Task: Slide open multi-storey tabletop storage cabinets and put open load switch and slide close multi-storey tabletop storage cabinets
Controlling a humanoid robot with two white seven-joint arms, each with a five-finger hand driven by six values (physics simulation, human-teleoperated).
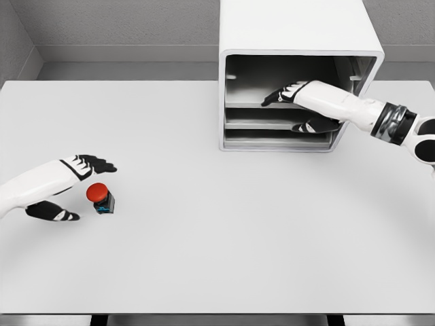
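Your right hand [293, 93] covers part of the cabinet [299, 47] mouth, its shelves still visible. In front of the cabinet the table [224, 224] lies bare. Far left of the cabinet, only the red switch [101, 197] obstructs you.

head view; high, angled down; table [217, 272] fills frame; cabinet [299, 41] far edge

Left robot hand [68, 187] open, low; right robot hand [299, 105] open, extended forward.

My table [224, 258] is plain white, wide, and fills most of the view. On it: a white cabinet [299, 34] at the far edge, right of centre, and a small switch [102, 197] with a red button near the left side.
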